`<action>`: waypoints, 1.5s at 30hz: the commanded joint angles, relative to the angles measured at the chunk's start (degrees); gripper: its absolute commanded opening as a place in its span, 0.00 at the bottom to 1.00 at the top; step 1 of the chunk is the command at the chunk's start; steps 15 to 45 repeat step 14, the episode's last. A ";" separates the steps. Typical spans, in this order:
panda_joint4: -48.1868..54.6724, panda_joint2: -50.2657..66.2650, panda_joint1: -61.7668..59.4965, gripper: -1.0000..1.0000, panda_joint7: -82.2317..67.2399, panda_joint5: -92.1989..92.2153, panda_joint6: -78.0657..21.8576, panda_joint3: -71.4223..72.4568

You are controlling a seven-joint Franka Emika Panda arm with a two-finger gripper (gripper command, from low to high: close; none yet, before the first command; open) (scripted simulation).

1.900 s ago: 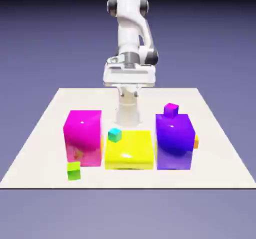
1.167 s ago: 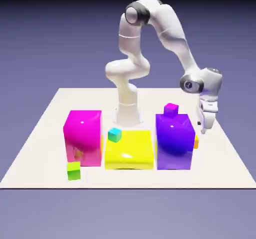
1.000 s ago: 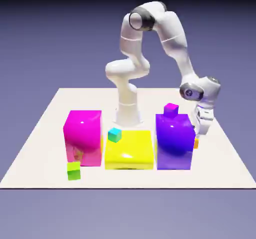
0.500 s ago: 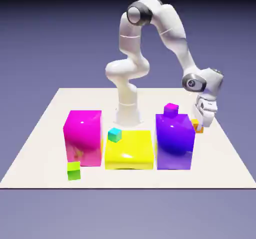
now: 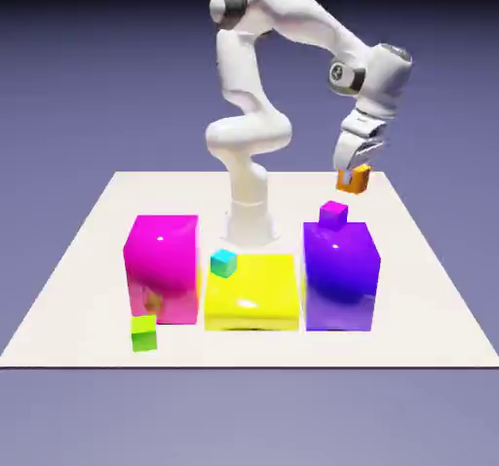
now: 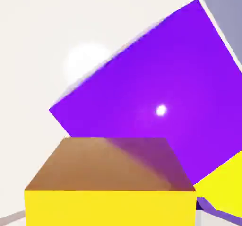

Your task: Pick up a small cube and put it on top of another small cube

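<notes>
The small orange cube (image 5: 355, 177) hangs in the air, with my gripper (image 5: 353, 173) shut on it, high above the table and just up and right of the purple block (image 5: 340, 275). A tiny magenta cube (image 5: 334, 214) sits on that purple block's top. In the hand view the orange cube (image 6: 111, 182) fills the bottom middle and hides the fingertips. Beyond it lies the purple block's top (image 6: 156, 92).
A magenta block (image 5: 162, 267) stands at the exterior view's left and a low yellow block (image 5: 250, 291) in the middle, with a tiny teal cube (image 5: 224, 262) on its back left corner. A tiny green cube (image 5: 144, 332) lies near the white table's front edge (image 5: 244, 362).
The gripper shut on the orange cube beside the purple block, lifted it off the table, and carried it up and slightly toward the exterior view's left.
</notes>
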 commanded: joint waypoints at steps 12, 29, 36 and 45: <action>-2.86 1.41 -1.66 1.00 0.78 1.46 3.64 0.82; -0.10 0.70 -1.74 1.00 0.74 1.30 0.18 0.51; -0.10 0.70 -1.74 1.00 0.74 1.30 0.18 0.51; -0.10 0.70 -1.74 1.00 0.74 1.30 0.18 0.51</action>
